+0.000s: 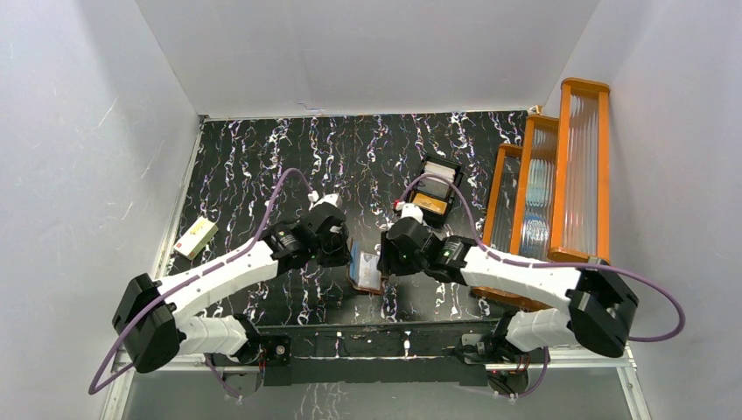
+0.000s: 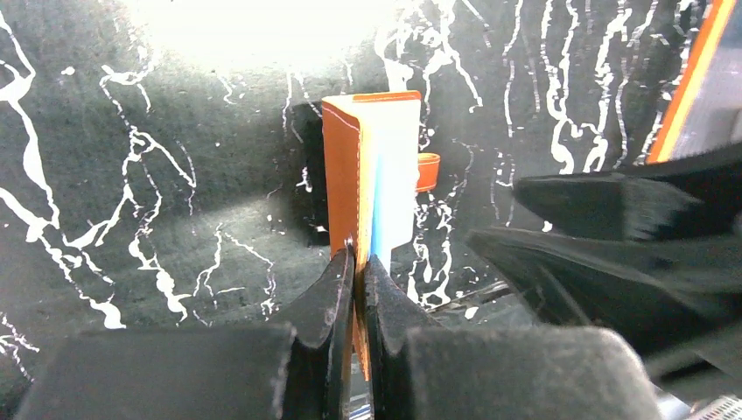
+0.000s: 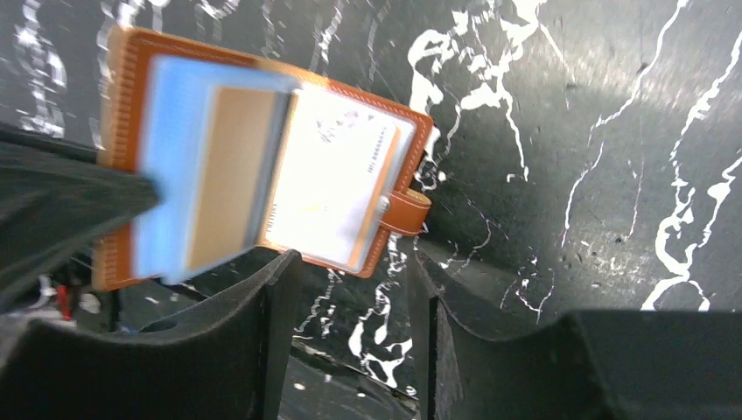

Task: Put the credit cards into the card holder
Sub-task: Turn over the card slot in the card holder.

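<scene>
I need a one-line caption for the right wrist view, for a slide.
Left gripper clamps the open card holder, credit cards showing in its pockets; right gripper open close by.

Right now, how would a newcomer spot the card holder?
On the black marbled table, look centre front. The card holder is the small orange-brown wallet pinched by the left gripper, unlike the black tray farther back.

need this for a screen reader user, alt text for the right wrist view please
An open reddish-brown card holder fills the upper left, a white card in its right pocket and bluish sleeves fanned at left. The right gripper stands open below it, holding nothing, over a black marbled table.
</scene>
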Motion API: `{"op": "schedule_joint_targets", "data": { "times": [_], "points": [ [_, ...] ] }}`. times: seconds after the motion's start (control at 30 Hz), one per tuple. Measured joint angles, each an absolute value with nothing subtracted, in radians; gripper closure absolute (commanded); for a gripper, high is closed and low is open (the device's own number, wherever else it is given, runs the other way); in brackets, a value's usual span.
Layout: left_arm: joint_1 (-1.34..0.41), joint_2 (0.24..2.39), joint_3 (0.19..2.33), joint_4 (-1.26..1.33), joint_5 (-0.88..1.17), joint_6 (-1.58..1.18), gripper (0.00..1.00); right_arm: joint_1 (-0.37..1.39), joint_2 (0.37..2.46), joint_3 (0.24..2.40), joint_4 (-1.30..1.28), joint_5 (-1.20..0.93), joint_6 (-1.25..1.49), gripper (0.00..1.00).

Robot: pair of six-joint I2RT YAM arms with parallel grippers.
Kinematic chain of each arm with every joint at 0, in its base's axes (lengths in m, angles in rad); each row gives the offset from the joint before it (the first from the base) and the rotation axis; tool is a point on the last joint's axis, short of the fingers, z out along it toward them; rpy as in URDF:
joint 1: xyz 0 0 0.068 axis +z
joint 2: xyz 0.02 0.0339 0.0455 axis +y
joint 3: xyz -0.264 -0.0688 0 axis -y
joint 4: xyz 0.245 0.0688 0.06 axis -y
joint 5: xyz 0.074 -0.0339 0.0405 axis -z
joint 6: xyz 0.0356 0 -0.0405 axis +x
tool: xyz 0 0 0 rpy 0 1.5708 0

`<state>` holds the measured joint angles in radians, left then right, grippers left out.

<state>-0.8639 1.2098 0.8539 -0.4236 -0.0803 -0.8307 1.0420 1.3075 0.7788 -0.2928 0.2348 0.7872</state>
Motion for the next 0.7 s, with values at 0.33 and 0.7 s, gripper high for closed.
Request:
{"op": "schedule_joint_targets", "data": {
  "times": [0.33,0.7],
  "points": [
    [-0.899,1.338,0.938,-0.573,-0.181,-0.862,1.0,1.042,1.22,0.824,-0.311,0.301,0.757,0.43],
    [-0.836,1.14,0.633,-0.26,0.015,-0.944,0.95,0.975,1.283,0.985,-0.395,0.352,0.493,0.41]
  ]
}}
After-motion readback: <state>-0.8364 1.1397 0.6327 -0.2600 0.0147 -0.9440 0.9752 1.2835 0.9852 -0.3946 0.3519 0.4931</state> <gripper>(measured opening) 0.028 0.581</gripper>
